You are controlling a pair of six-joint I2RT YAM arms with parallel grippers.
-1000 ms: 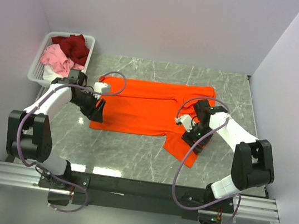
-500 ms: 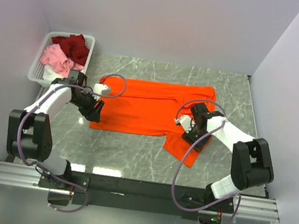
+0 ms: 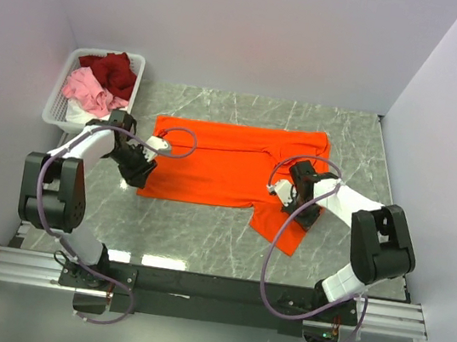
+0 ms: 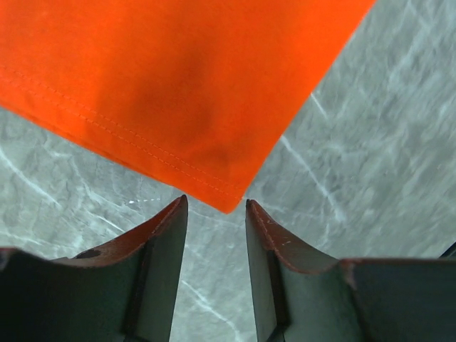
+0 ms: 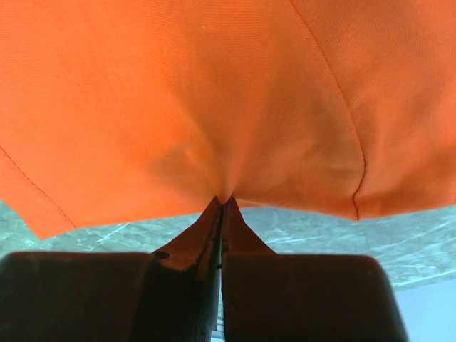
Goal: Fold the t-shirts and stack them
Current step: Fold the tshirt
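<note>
**Orange t-shirt flat on worktop: right hand pinching it, left hand apart at its corner**

Top view: The orange t-shirt (image 3: pixel 229 164) lies spread flat on the grey marbled worktop (image 3: pixel 193 235), with one sleeve trailing toward the near right. My left hand (image 3: pixel 138 176) sits low at the shirt's near-left corner. My right hand (image 3: pixel 299 206) is down on the cloth beside that sleeve. A white slotted basket (image 3: pixel 56 102) stands at the far left and holds a dark red t-shirt (image 3: pixel 113 69) and a pink t-shirt (image 3: pixel 86 89).

Left wrist view: My left hand (image 4: pixel 214 206) is released, its two fingers standing apart. The tip of the shirt's hemmed corner lies just at the mouth of the gap. No cloth is gripped.

Right wrist view: My right hand (image 5: pixel 222 201) is clenched, fingertips pressed together on a pinch of orange cloth. Puckers spread out from that point.
</note>
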